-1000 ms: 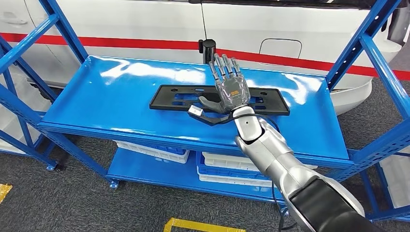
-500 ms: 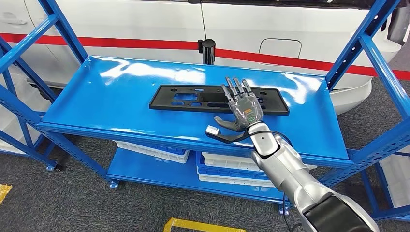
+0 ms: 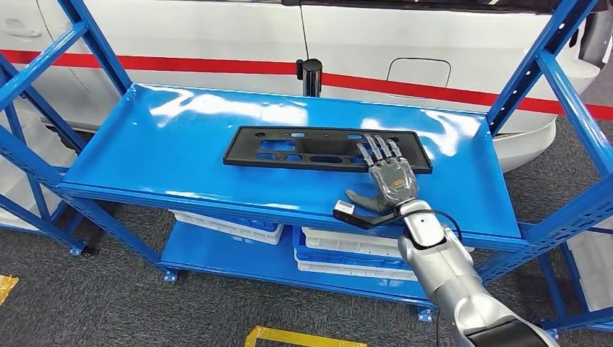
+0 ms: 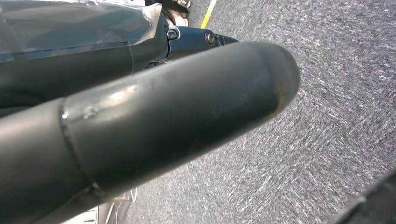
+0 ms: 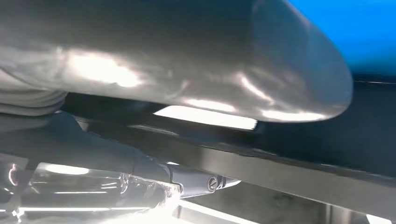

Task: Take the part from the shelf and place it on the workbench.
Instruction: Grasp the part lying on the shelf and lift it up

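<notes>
One car: white glossy body (image 3: 217, 36) with a red barrier belt in front of it, standing behind the rack
Shelf: blue painted metal rack (image 3: 181, 144) with a shiny, reflective top tray and slanted perforated uprights; white plastic bins (image 3: 347, 249) sit on the lower level
Floor: dark grey carpet-like surface (image 3: 108, 303) with yellow tape marks
Part: long flat black plastic panel (image 3: 303, 148) with several rectangular and oval cut-outs, lying flat on the top tray toward its right half
Right arm: silver, smooth rounded segments (image 3: 441, 267) rising from below
Right hand: (image 3: 387, 184) translucent grey back with dark fingers spread apart and straight, thumb out to the side, holding nothing; its fingertips overlap the panel's near right edge, palm over the tray's front part
Left hand: thick dark thumb (image 4: 177, 121) seen close above the grey floor; whether its fingers are apart or together cannot be told
Change: right hand has drawn back toward the tray's front edge and further right since a second ago; the panel has stayed put
</notes>
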`<state>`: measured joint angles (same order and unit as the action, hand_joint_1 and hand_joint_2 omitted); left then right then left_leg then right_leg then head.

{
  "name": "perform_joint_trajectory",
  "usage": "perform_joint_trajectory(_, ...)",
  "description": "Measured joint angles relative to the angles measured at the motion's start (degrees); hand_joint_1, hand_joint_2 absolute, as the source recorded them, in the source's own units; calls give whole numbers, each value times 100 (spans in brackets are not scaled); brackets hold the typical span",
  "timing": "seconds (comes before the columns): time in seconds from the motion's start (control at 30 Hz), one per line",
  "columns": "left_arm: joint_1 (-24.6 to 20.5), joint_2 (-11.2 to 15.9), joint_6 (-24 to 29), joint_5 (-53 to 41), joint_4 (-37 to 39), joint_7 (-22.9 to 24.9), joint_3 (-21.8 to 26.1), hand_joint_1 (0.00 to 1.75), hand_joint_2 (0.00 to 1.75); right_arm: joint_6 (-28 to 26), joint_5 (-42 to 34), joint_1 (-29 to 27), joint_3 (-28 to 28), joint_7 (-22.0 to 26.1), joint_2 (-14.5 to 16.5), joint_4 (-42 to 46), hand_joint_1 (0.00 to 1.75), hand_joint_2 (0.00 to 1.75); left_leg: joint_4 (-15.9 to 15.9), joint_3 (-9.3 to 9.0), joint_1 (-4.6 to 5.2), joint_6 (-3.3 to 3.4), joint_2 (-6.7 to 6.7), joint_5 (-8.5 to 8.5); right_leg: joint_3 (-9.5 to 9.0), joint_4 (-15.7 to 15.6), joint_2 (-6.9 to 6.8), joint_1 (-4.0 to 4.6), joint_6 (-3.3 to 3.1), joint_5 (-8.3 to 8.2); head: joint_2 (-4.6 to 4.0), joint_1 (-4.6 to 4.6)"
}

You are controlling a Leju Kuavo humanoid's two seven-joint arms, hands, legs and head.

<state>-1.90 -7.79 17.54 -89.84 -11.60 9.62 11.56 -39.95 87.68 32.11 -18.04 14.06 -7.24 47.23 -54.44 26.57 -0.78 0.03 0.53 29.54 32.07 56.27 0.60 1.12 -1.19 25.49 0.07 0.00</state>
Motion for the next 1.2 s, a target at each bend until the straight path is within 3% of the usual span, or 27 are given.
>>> perform_joint_trajectory(0.1,0,24,36,0,6,40,-162,0,0,0,139,-141,223,-178,18,206,0,0,0,2,0,0,2,0,-3,0,1,-1,0,0,0,0)
perform_joint_trajectory(0.23,-5,48,94,1,10,192,-485,0,0,0,212,-108,-298,-1433,-87,428,0,0,0,0,0,0,4,0,-4,0,3,-1,0,0,0,0)
perform_joint_trajectory(0.37,-19,82,114,1,12,453,-934,0,0,0,226,156,-1208,-2567,-238,594,0,0,2,-1,0,0,5,0,-5,0,5,-1,0,0,0,0)
perform_joint_trajectory(0.5,-61,126,120,2,13,617,-1470,0,0,0,229,691,-2571,-3961,-421,686,0,0,5,-6,-1,1,5,-2,-5,0,6,-1,0,0,0,1)
perform_joint_trajectory(0.6,-88,160,124,3,14,640,-1769,0,0,0,229,1023,-3553,-4539,-494,709,0,0,12,-19,-1,1,5,-3,-9,0,6,-1,-1,0,0,1)
perform_joint_trajectory(0.7,-102,178,112,15,15,628,-1957,0,0,0,229,1196,-4168,-4503,-469,693,0,0,17,-22,-1,1,4,-3,-11,0,5,-1,0,0,0,0)
perform_joint_trajectory(0.8,-119,186,69,43,14,569,-2068,0,0,0,228,1278,-4437,-4080,-365,602,0,0,20,-23,-1,1,4,-3,-11,0,6,-1,0,0,0,0)
perform_joint_trajectory(1.03,-137,197,33,54,15,517,-2148,0,0,0,221,1276,-4452,-3627,-171,419,0,0,21,-23,-1,1,4,-3,-11,0,5,-1,0,0,0,0)
perform_joint_trajectory(1.2,-136,200,18,116,15,511,-2156,0,0,0,34,1159,-4151,-2985,-102,310,0,0,21,-26,1,1,4,-2,-11,0,5,-2,0,0,0,0)
